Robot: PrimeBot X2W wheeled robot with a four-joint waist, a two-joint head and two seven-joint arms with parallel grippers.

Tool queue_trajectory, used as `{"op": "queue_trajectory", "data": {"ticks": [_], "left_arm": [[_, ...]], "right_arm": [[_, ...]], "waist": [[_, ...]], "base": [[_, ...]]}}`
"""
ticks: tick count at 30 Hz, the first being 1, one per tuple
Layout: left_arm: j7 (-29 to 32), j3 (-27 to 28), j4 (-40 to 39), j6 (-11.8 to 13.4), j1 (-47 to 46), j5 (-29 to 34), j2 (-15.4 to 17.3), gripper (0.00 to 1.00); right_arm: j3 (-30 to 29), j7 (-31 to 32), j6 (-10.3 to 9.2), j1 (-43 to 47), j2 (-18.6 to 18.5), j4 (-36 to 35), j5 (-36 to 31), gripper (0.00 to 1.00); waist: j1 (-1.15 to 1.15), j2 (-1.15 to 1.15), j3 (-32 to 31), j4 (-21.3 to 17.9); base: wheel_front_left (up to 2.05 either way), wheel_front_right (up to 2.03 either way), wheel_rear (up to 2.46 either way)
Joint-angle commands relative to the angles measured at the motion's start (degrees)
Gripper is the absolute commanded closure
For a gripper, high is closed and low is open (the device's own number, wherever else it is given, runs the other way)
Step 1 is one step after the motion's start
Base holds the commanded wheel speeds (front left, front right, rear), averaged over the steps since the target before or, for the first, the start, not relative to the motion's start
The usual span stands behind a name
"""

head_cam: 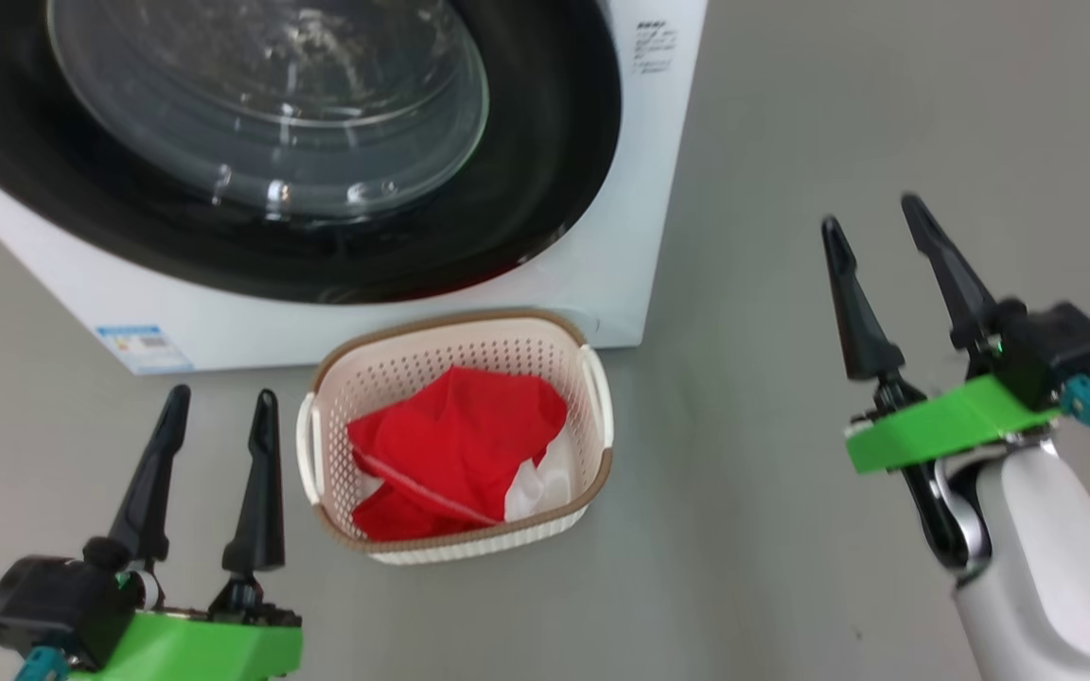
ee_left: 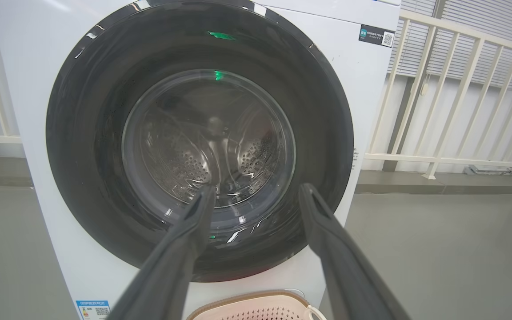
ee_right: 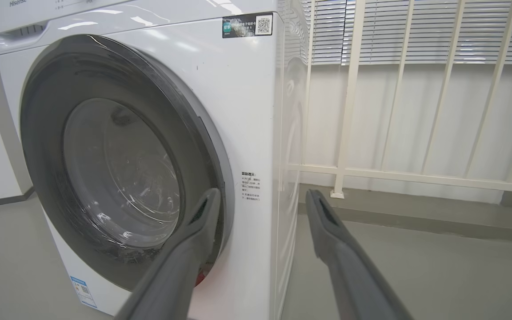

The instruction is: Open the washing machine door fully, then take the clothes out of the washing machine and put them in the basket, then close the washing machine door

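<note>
On the floor before the washing machine (head_cam: 621,274), the basket (head_cam: 455,320) is holding the clothes (head_cam: 450,445). The washing machine door (head_cam: 554,142) is sitting apparently shut. The left tool (head_cam: 223,392) and right tool (head_cam: 870,211) are gaping wide, empty; nothing appears left.

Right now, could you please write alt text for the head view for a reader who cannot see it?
A cream basket holding red clothes sits on the grey floor just in front of a white washing machine, whose black-rimmed door looks shut. The left gripper at lower left and the right gripper at right are both open and empty.
</note>
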Motion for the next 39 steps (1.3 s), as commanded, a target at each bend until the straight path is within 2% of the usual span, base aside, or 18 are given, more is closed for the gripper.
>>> {"op": "queue_trajectory", "data": {"ticks": [1, 19, 29, 39], "left_arm": [[-0.4, 2.0, -1.2, -0.3, 0.4, 0.3, 1.3, 0.0], [-0.4, 1.7, 0.2, -0.3, 7.3, 4.9, 1.8, 0.0], [-0.4, 3.8, 0.4, 0.2, 11.6, 6.3, 0.7, 0.0], [-0.4, 4.7, 0.8, 0.9, 12.9, 7.1, 0.0, 0.0]], "right_arm": [[0.4, -0.3, -0.2, 1.0, 0.7, -2.1, 0.4, 0.0], [-3.6, -0.3, -0.2, 17.9, 1.5, -7.0, 0.4, 0.0], [-5.2, -0.3, -0.2, 23.6, 1.4, -8.8, 0.4, 0.0], [-5.4, -0.3, -0.2, 25.6, 1.4, -8.9, 0.2, 0.0]], "waist": [[0.0, 0.0, -1.9, -1.5], [0.0, 0.0, -9.3, -2.2], [0.0, 0.0, -11.6, -2.6], [0.0, 0.0, -12.6, -1.8]], "base": [[0.0, 0.0, 0.0], [0.0, 0.0, 0.0], [0.0, 0.0, 0.0], [0.0, 0.0, 0.0]]}}
